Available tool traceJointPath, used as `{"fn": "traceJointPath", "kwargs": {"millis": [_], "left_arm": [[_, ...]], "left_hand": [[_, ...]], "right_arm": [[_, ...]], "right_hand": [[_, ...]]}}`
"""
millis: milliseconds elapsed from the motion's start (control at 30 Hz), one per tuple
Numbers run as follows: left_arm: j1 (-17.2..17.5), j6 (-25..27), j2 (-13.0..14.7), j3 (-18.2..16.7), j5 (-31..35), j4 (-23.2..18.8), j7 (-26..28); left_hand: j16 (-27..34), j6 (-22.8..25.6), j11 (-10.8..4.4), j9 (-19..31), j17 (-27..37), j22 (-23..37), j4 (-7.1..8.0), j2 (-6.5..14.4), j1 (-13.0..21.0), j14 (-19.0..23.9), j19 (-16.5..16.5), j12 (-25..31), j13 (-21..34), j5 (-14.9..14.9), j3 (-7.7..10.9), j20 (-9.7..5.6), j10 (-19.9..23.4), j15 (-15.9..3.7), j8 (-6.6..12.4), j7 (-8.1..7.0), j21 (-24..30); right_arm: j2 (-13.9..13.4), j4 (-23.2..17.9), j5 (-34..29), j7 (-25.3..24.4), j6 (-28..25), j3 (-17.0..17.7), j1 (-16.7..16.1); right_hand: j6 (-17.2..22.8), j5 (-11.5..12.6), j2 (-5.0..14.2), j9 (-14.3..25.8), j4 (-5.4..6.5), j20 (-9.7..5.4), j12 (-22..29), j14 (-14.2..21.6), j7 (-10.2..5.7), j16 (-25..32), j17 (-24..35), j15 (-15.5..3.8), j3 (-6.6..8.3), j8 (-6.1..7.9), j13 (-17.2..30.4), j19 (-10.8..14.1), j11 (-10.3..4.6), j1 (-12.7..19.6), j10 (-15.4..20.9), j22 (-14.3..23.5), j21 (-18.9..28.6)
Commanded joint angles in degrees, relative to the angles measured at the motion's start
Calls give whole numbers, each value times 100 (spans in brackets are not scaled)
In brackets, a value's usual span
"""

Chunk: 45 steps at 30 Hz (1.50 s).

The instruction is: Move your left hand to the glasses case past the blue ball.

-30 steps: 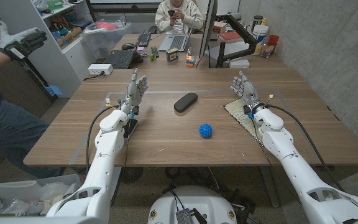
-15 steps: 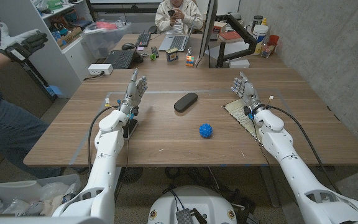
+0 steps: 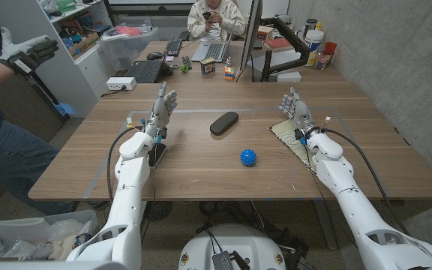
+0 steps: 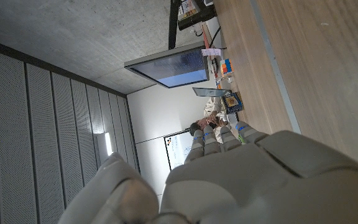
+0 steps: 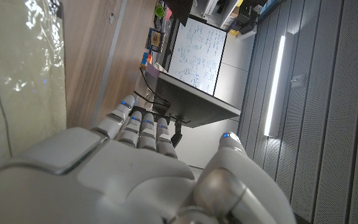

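Nothing on the table (image 3: 201,169) has shifted over the last second, and both arms have shifted only slightly; another small change is the gloved hand of the person (image 3: 22,52) at the far left edge, which sits a touch differently.

Taking the glasses case (image 3: 224,122) as the landmark: it is a dark, oblong case lying on the wood near the middle of the table, tilted slightly. The blue ball (image 3: 247,157) lies nearer the robot than the case and a little toward the robot's right, apart from it. The left robot hand (image 3: 163,110) stands to the case's left, well apart from it, fingers spread and pointing away from the robot, holding nothing. In the left wrist view the back of this same hand (image 4: 253,180) shows with the fingers reaching out straight. The right robot hand (image 3: 294,109) is to the case's right, also well apart, fingers apart and empty, raised over a pale woven mat (image 3: 289,137). Its back shows in the right wrist view (image 5: 104,180), fingers extended.

Beyond the case, past the far edge of the table, a seated person (image 3: 214,16) is at a desk with a laptop (image 3: 214,51) and a keyboard (image 3: 145,70).
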Motion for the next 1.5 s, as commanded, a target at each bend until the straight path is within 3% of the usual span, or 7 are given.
{"fn": "traceJointPath", "kwargs": {"millis": [33,433,633,1500], "left_arm": [[-77,-237,-60,-38,131,77,85],[-168,-383,-47,-7,199,170,104],[-210,-465,-30,43,277,181,132],[-303,-485,47,169,438,81,145]], "left_hand": [[40,59,-7,21,22,31,-28,22,92,48,9,22,11,48,-10,18,29,4,59,13,26],[46,111,-26,22,21,31,-49,52,152,101,33,39,11,63,-12,32,100,-35,68,-33,32],[47,123,-41,23,20,31,-64,66,192,132,53,39,12,71,-16,148,121,-29,66,-52,37],[43,198,-78,25,19,34,-102,99,295,189,58,41,13,89,-26,161,183,-53,75,-80,32]], "right_arm": [[44,56,-74,60,-22,54,59],[63,42,-125,51,-13,85,58],[85,63,-122,41,25,108,46],[73,66,-80,104,65,143,18]], "right_hand": [[-26,27,14,9,-24,8,16,20,8,10,28,15,2,38,19,40,33,42,53,28,56],[-33,26,19,9,-25,3,7,24,-6,7,30,7,-6,36,19,30,27,34,48,29,51],[-34,26,21,9,-26,7,6,25,-2,5,30,11,-11,36,20,34,32,31,55,29,52],[-24,26,29,9,-41,-29,2,68,15,11,29,-12,-27,41,20,80,-3,31,84,28,65]]}}
